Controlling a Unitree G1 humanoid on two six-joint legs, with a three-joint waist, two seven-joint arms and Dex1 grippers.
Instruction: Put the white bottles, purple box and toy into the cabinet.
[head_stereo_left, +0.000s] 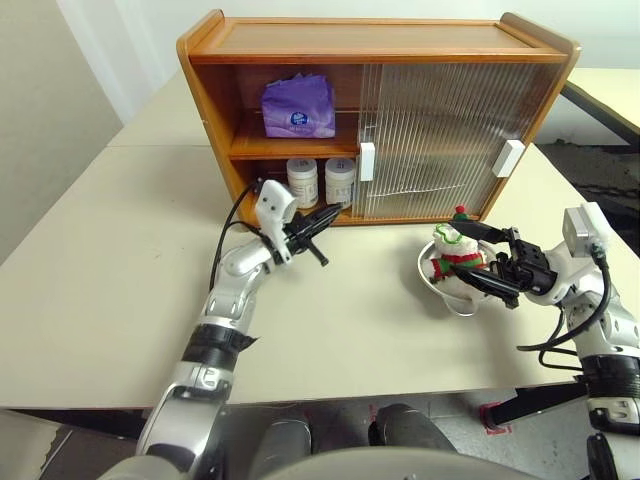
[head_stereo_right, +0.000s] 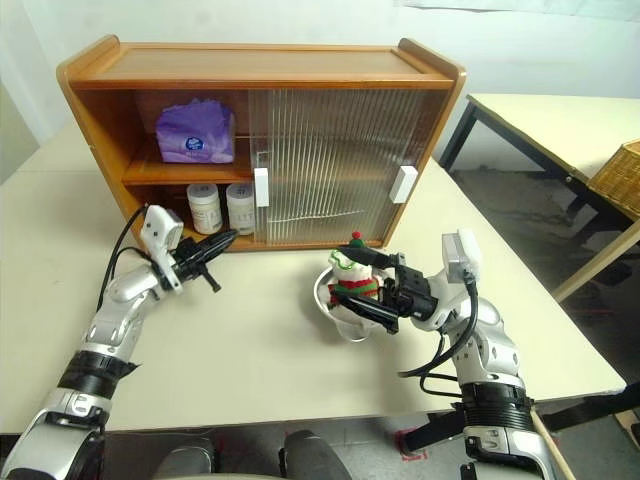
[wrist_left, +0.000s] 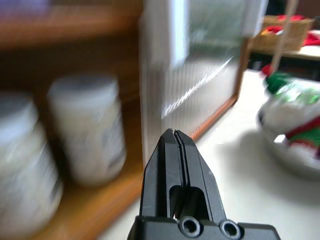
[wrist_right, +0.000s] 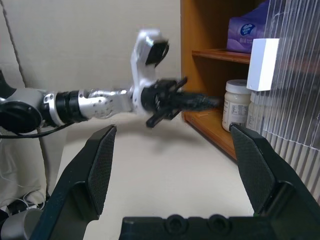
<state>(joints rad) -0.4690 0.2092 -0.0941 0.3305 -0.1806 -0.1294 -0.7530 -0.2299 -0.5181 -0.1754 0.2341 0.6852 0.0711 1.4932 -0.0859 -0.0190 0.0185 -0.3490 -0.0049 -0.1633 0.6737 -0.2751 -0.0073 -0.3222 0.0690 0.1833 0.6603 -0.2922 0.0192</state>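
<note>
The cabinet (head_stereo_left: 400, 45), orange-brown wood with ribbed translucent doors and white block handles, is seen at twelve o'clock on the bench, its left bay open. The purple box (head_stereo_left: 298, 106), a crinkly lavender packet with a dark blue round mark, is propped on the inner shelf. The two white bottles (head_stereo_left: 321, 182) are stood upright side by side on the cabinet floor beneath it. The toy (head_stereo_left: 455, 254), white plush with red-and-green scarf, is seated at four o'clock of the cabinet.

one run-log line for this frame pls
bottles: lower cabinet shelf | box: upper shelf | toy: in bowl | left gripper: shut, empty | right gripper: open by toy
</note>
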